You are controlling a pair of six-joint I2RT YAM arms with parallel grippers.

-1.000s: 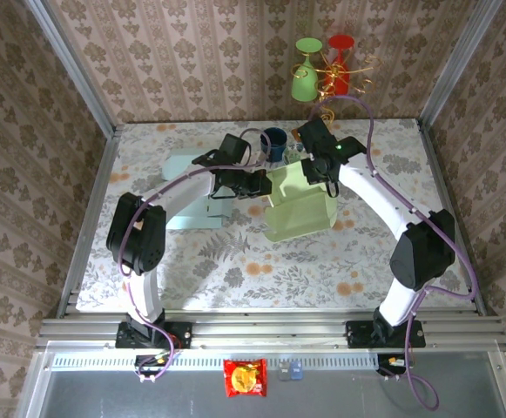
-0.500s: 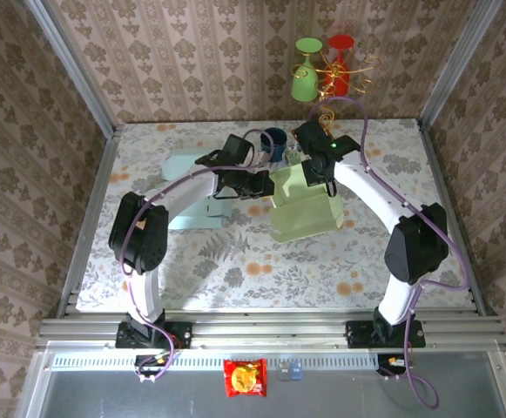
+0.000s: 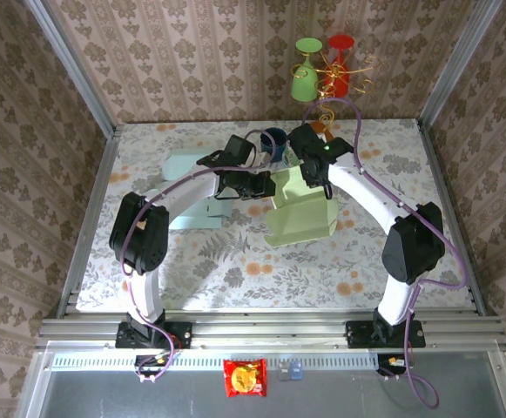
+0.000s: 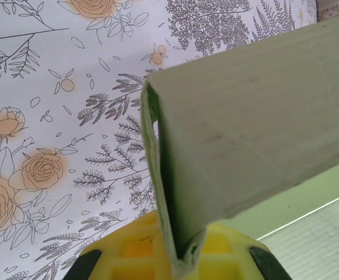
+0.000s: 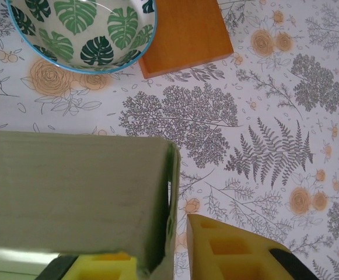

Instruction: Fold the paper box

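Note:
The light green paper box [image 3: 300,207] is held up over the middle of the table, partly folded, between both arms. My left gripper [image 3: 266,185] is shut on its left wall; in the left wrist view that doubled green wall [image 4: 163,192] is pinched between the yellow fingers of the left gripper [image 4: 184,254]. My right gripper [image 3: 318,178] is at the box's far right corner. In the right wrist view the box [image 5: 70,192] has its right wall standing between the fingers of the right gripper [image 5: 163,256], with a gap to the right finger [image 5: 233,251].
A leaf-patterned bowl [image 5: 81,29] and an orange block [image 5: 184,32] lie just beyond the box. A dark blue cup [image 3: 273,139] stands at the back. A pale blue sheet [image 3: 187,187] lies to the left. Green and red glasses [image 3: 304,78] hang on a gold stand.
The box and both grippers have barely moved. The right arm's elbow has swung inward. The left grip is unchanged.

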